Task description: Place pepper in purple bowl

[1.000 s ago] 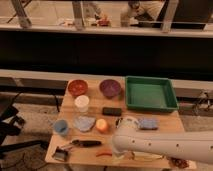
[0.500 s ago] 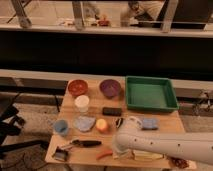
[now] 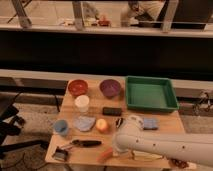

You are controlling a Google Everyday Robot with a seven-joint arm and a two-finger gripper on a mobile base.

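The pepper, slim and red-orange, lies on the wooden table near its front edge. The purple bowl stands empty at the back middle of the table. My white arm reaches in from the lower right. Its end bends down over the front of the table. The gripper is at that end, just right of the pepper, mostly hidden by the arm. I cannot tell whether it touches the pepper.
A red-orange bowl stands left of the purple bowl, and a green tray stands right of it. Also on the table are a white cup, a black block, a blue cup, a grey-blue cloth, an orange fruit, a blue sponge and a black-handled tool.
The arm's end has shifted only slightly over the front of the table. The pepper has turned and shifted slightly; the bowls have not moved.
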